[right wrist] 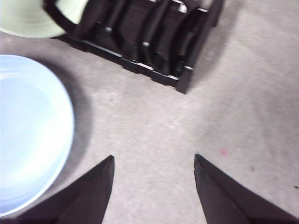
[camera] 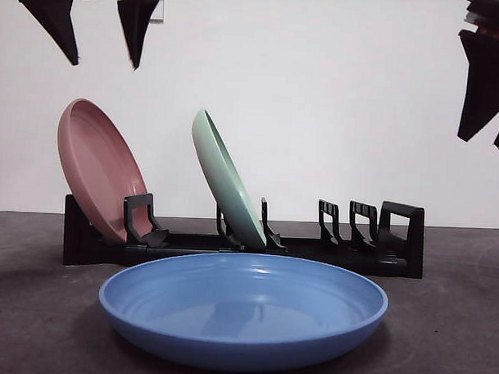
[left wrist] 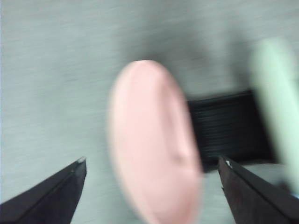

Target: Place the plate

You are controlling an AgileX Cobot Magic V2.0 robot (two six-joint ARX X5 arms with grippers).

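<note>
Three plates share the grey desk, and only the front view has all of them fully in frame. Largest in the front view is the blue plate, lying flat on the desk just in front of the black rack; the right wrist view cuts it off at the picture's edge, showing only part of its rim and bowl. The rack stands behind it, its middle partly hidden by the blue plate's rim. The pink plate leans tilted in the slot at one end of the rack, and the green plate leans in a slot near the middle; the slots at the other end hold nothing. The left wrist view is blurred: the pink plate is a soft oval there and the green one only a pale smear at the picture's edge, with the blue plate barely in sight. The left gripper hangs above the pink plate, jaws spread wide and holding nothing. The right gripper hangs over bare desk beside the rack's empty end, jaws likewise spread and empty.
</note>
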